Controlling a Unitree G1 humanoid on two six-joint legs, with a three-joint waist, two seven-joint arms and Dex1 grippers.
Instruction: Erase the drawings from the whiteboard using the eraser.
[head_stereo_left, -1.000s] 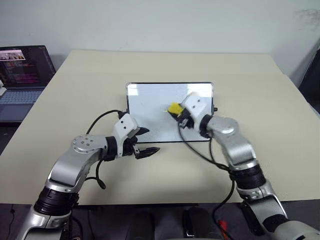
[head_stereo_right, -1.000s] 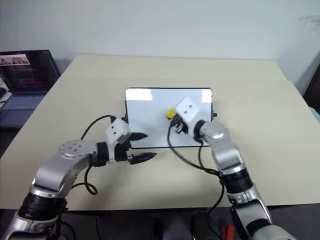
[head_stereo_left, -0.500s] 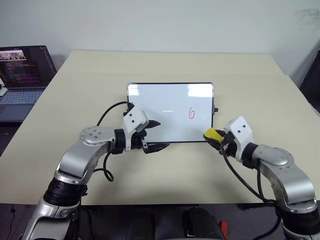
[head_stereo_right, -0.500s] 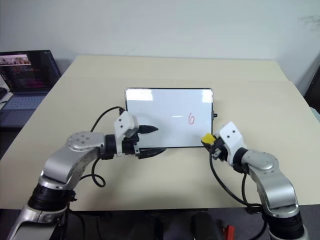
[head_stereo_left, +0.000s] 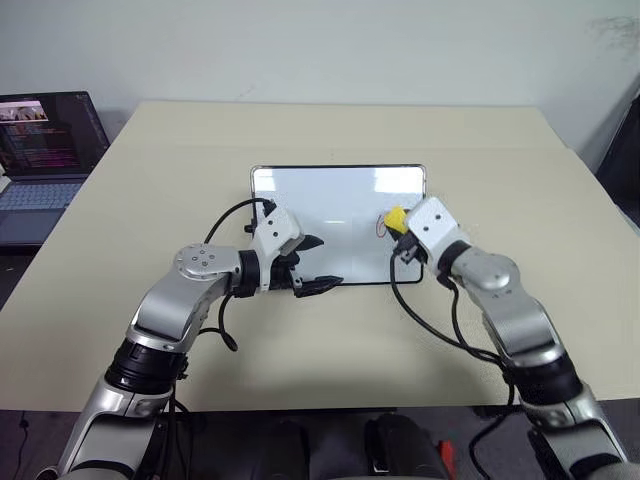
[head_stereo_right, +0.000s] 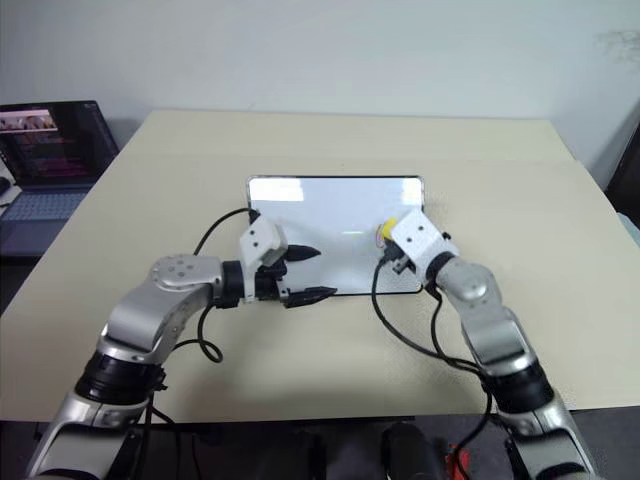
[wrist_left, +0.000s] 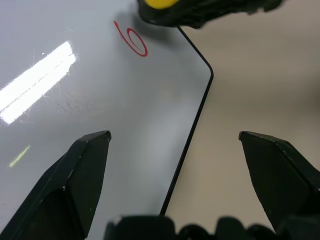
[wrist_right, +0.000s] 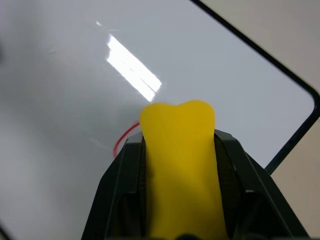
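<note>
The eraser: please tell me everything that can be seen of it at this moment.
The eraser is a small yellow block with rounded edges and a shallow notch at its front end; it looks soft. The right gripper is shut on it, one black finger on each side. It is held over the right part of the whiteboard, beside the red 6-shaped mark, partly covering it. Whether it touches the board cannot be told.

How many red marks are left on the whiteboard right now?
1: a red 6-shaped mark near the right end of the whiteboard, right beside the yellow eraser clamped in the right tool, which partly covers it and could hide more.
</note>
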